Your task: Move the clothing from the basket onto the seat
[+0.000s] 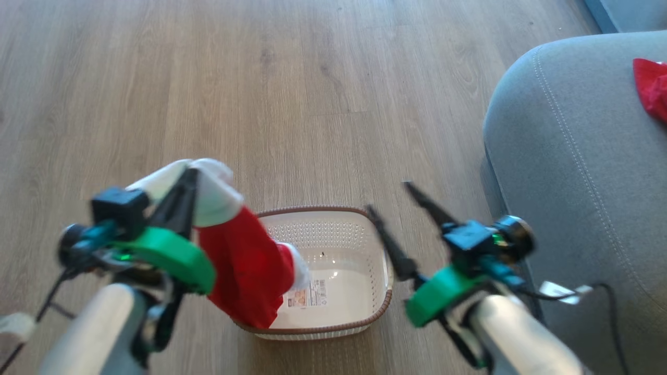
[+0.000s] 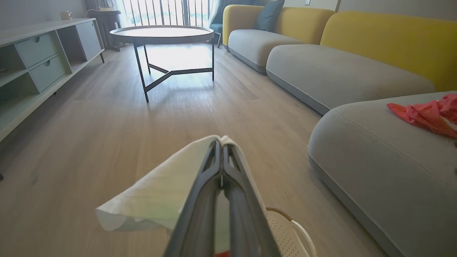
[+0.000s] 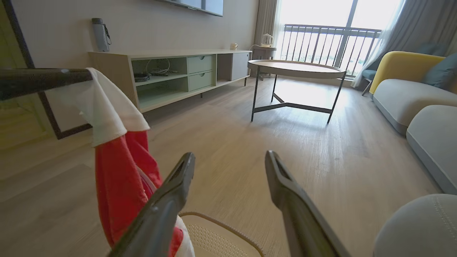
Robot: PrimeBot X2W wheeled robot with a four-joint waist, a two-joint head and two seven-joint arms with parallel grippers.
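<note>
lower left of the head view: your left fingers (image 1: 180, 203) are clamped together on the white end of a red garment (image 1: 245, 265), one piece of the clothing. in the left wrist view those left fingers (image 2: 203, 200) meet at their tips, and the red garment (image 2: 153, 207) shows its white cloth folded over both sides of them. the red part hangs down from the grip, and its lower end overlaps the left side of the basket (image 1: 333, 232) at bottom centre. you cannot tell whether it touches the basket's bottom. the rest of that bottom is bare cream with a label sticker (image 1: 307, 296). the basket stands on the wooden floor (image 1: 312, 78).

lower right of the head view: your right fingers (image 1: 392, 247) stand wide apart and hold nothing, crossing the basket's right rim in the picture. in the right wrist view the right fingers (image 3: 167, 200) spread up from the bottom edge. the basket (image 3: 214, 242) lies low between them, the red garment (image 3: 117, 178) hangs at the left, and the left fingers (image 3: 35, 80) show as a dark bar at the upper left.

right edge of the head view: the grey seat (image 1: 573, 172) is near the basket but apart from it. a second red piece (image 1: 651, 86) lies on it at the upper right. the left wrist view shows the seat (image 2: 375, 160) at the right with the second red piece (image 2: 425, 112) on top.

farther back are a yellow-backed sofa (image 2: 385, 39) and a long sideboard (image 3: 185, 75).
</note>
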